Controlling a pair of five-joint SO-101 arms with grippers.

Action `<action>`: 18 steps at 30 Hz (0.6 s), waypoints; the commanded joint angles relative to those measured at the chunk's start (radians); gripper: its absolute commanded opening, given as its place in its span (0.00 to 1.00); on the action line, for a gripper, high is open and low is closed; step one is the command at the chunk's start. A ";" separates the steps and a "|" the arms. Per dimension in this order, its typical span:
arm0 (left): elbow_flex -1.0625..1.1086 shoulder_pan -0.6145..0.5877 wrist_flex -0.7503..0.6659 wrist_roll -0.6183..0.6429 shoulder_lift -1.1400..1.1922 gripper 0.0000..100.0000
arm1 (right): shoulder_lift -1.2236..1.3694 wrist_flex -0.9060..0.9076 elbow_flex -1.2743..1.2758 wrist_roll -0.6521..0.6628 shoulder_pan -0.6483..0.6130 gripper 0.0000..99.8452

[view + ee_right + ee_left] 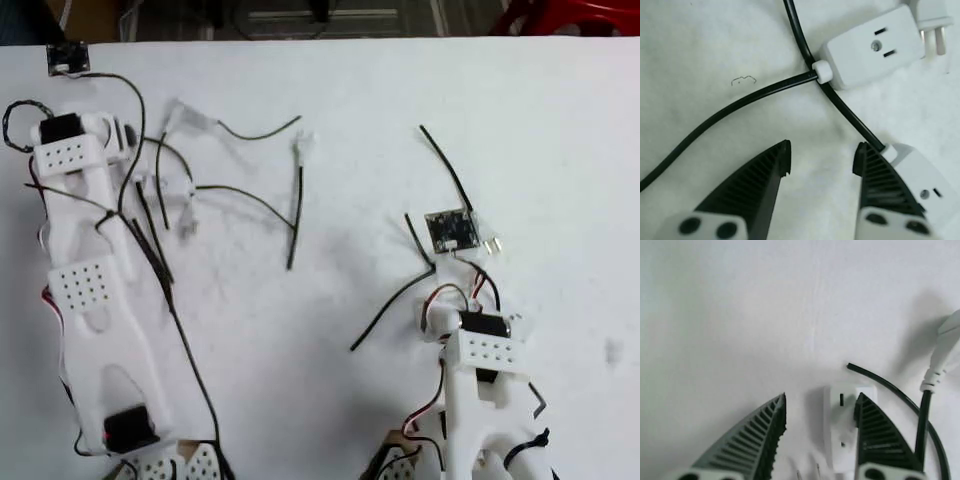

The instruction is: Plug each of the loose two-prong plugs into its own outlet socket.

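Now, left end effector [821,399]: wide open, empty; I see a socket [839,420] beside one finger.
Right end effector [823,147]: wide open, empty; black cord [850,117] just ahead.

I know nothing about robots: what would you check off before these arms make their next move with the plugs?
1. Left pincer open: ok.
2. Right pincer open: ok.
3. A plug held in either pincer: not ok, both are empty.
4. Socket block within the left pincer's opening: ok, it lies close against one finger.
5. White plug seated in the outlet socket: not ok, its prongs are bare beside it.
6. Black cord clear of the right pincer's path: not ok, it lies across the table just ahead.
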 commanded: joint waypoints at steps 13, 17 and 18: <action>-0.014 0.065 0.075 -0.002 0.016 0.23 | -0.015 -0.012 -0.006 0.000 0.005 0.21; -0.023 0.056 0.092 -0.003 0.013 0.21 | -0.015 -0.012 -0.006 0.000 0.005 0.21; -0.023 0.056 0.095 -0.003 0.007 0.19 | -0.015 -0.012 -0.006 0.000 0.005 0.21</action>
